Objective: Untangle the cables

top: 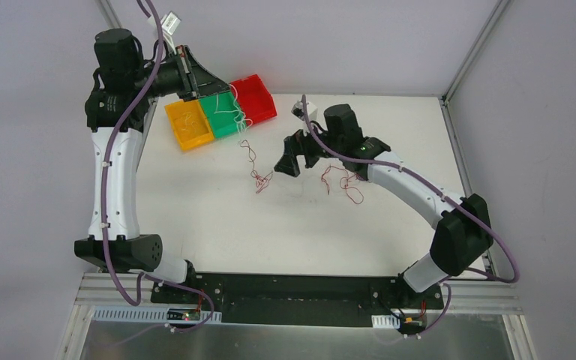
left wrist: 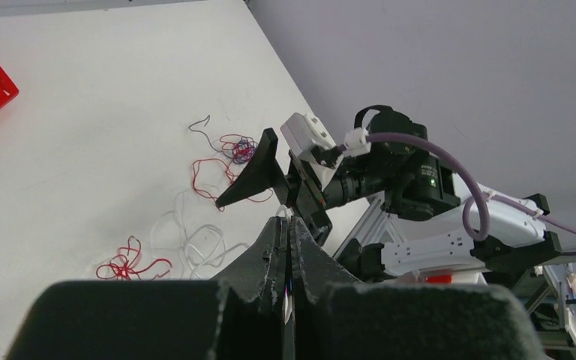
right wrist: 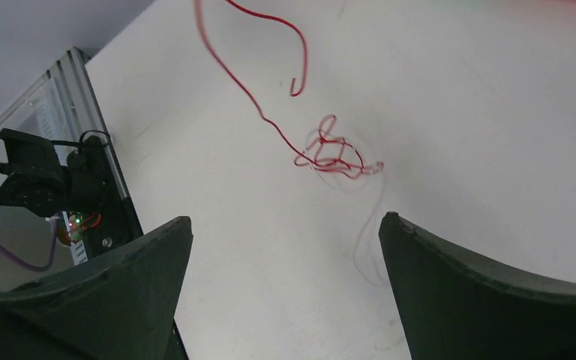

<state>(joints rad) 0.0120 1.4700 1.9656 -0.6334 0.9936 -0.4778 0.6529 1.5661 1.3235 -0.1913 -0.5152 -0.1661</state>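
My right end effector (right wrist: pixel 285 217) hangs open — fingers (right wrist: pixel 120 292) spread — over the tabletop (right wrist: pixel 457 112), the knotted red cable (right wrist: pixel 335 163) lying just ahead, centred between them, its loose tail running up-left. My left end effector (left wrist: pixel 287 221), closed, sits well apart by the bins (top: pixel 187 124).

Bright, even light floods the white table (top: pixel 217 225), with soft, faint shadows beneath the arms. Overhead view is crisp. Up close, the left gripper (left wrist: pixel 285 221) looms dark and fuzzy. In the right wrist view, the red cable (right wrist: pixel 335 154) smears toward the top edge.
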